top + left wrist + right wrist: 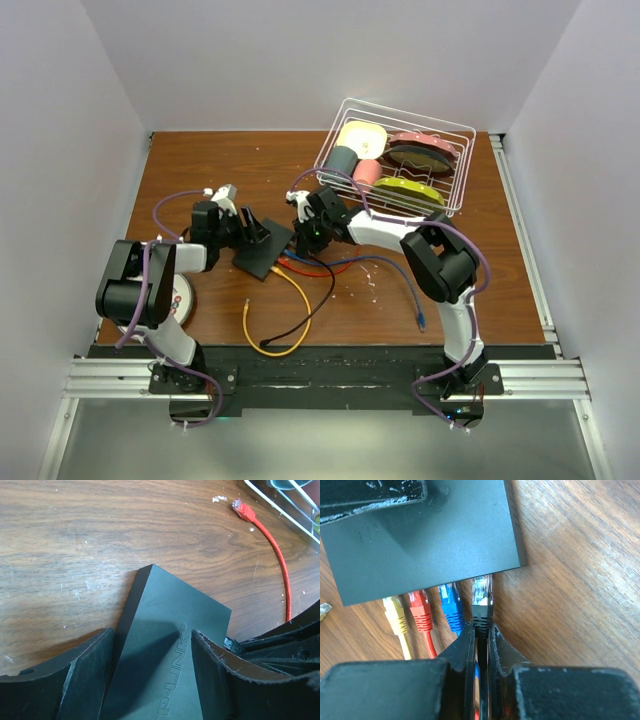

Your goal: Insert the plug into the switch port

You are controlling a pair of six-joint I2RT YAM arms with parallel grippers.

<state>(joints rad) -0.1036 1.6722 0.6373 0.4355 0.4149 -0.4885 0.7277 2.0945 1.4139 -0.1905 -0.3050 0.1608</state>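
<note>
The black switch (265,250) lies flat on the wooden table; it also shows in the left wrist view (165,645) and the right wrist view (430,540). My left gripper (250,232) (151,632) is spread wide over its far corner, one finger beside its edge and one over its top. My right gripper (303,225) (481,627) is shut on the black plug (482,597). The plug's clear tip touches the switch's port edge at the rightmost socket. Yellow (395,612), red (420,607) and blue (451,605) plugs sit in the sockets beside it.
A white wire basket (455,170) with dishes stands at the back right. Yellow (295,300), black, red and blue (405,285) cables trail in front of the switch. A loose red cable (280,560) end lies to the right of it. A white round object (180,298) sits by the left arm.
</note>
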